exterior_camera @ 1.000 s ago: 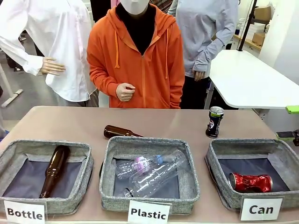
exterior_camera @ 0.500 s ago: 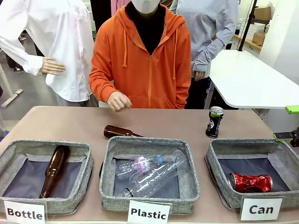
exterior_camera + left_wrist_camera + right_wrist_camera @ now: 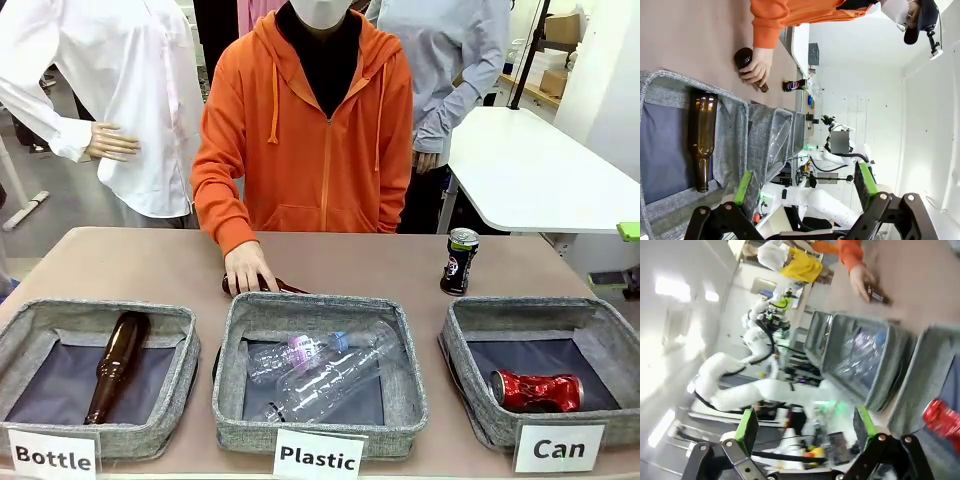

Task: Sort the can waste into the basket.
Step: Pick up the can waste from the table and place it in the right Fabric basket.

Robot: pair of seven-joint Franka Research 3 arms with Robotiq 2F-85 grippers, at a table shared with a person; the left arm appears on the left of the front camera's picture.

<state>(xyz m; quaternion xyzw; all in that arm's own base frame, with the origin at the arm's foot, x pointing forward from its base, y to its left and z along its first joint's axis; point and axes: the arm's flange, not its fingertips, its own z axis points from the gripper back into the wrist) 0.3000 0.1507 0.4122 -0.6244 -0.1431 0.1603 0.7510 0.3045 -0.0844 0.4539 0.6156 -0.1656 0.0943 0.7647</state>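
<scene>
A crushed shiny red can [image 3: 536,391] lies in the grey woven basket [image 3: 468,335] at the right, behind the white "Can" card [image 3: 558,447]. The dark can with a silver top [image 3: 459,262] stands upright on the table just behind that basket. In the left wrist view it shows small and far off as the dark can [image 3: 792,85]. My left gripper [image 3: 805,184] is open and holds nothing, off to the side of the Bottle basket. My right gripper [image 3: 806,426] is open too, away from the table, with the red can [image 3: 942,420] at the blurred view's right edge.
The person in orange rests a hand [image 3: 250,272] on a brown bottle [image 3: 288,288] lying on the table behind the Plastic basket [image 3: 318,312], which holds clear bottles. The Bottle basket [image 3: 60,312] at the left holds a brown bottle [image 3: 115,362].
The person has leaned in and brought the hand down onto the brown bottle on the table. A green-tipped dark part at the front view's right edge is still in view.
</scene>
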